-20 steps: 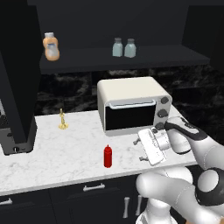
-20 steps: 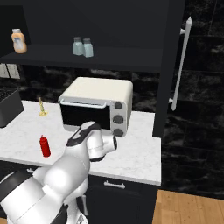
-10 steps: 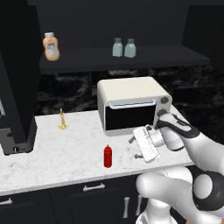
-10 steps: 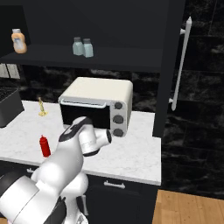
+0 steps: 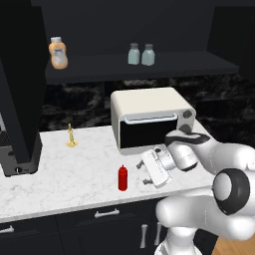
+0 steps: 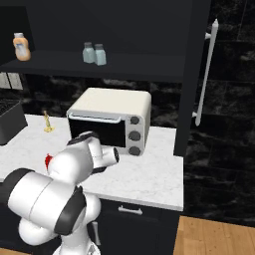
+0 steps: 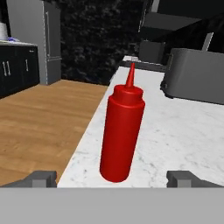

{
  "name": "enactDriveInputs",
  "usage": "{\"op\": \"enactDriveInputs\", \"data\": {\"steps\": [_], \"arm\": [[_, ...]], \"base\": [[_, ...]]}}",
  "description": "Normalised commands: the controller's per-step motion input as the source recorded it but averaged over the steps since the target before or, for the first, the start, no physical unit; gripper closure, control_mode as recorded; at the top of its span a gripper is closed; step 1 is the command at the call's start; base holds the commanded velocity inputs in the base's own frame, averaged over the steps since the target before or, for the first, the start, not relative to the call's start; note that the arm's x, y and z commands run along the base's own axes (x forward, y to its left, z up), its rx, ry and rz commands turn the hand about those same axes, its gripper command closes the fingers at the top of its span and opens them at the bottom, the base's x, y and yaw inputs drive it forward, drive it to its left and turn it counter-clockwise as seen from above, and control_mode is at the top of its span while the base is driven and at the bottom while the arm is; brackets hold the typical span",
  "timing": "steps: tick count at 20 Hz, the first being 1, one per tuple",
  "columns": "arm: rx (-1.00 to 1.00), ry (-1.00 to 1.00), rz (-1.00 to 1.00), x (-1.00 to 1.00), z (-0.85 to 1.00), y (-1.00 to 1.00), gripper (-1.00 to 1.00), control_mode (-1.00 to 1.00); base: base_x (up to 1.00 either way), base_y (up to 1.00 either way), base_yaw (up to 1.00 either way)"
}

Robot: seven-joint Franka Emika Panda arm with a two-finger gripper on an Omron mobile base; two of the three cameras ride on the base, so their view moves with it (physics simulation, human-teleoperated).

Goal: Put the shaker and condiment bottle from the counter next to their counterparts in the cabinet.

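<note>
Low over the counter (image 5: 74, 174), the gripper (image 5: 145, 172) faces the red bottle (image 5: 122, 178), jaws spread wide and empty. Slim, light and likely slick, the bottle looks easiest to take around its straight body, below the nozzle. It stands near the front edge, the toaster oven (image 5: 149, 117) behind, open worktop to the left.

condiment bottle (image 6: 48, 160) mostly hidden behind the arm, fingers (image 7: 41, 178) cut off by the hand view's bottom

marble counter (image 5: 74, 174), red condiment bottle (image 5: 122, 178), toaster oven (image 5: 149, 117), brass shaker (image 5: 71, 135)
</note>
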Motion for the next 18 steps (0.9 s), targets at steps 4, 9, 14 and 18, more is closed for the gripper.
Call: {"op": "enactDriveInputs", "data": {"steps": [4,9,14,18], "arm": [[0.0,0.02,0.0,0.0,0.0,0.08,-1.0,-1.0],[0.0,0.0,-0.03,0.0,-0.09,0.33,-1.0,-1.0],[0.0,0.01,-0.01,0.0,-0.04,0.23,-1.0,-1.0],[0.0,0.0,0.0,0.0,0.0,0.0,-1.0,-1.0]], "base": [[0.0,0.0,0.0],[0.0,0.0,0.0],[0.0,0.0,0.0],[0.0,0.0,0.0]]}}
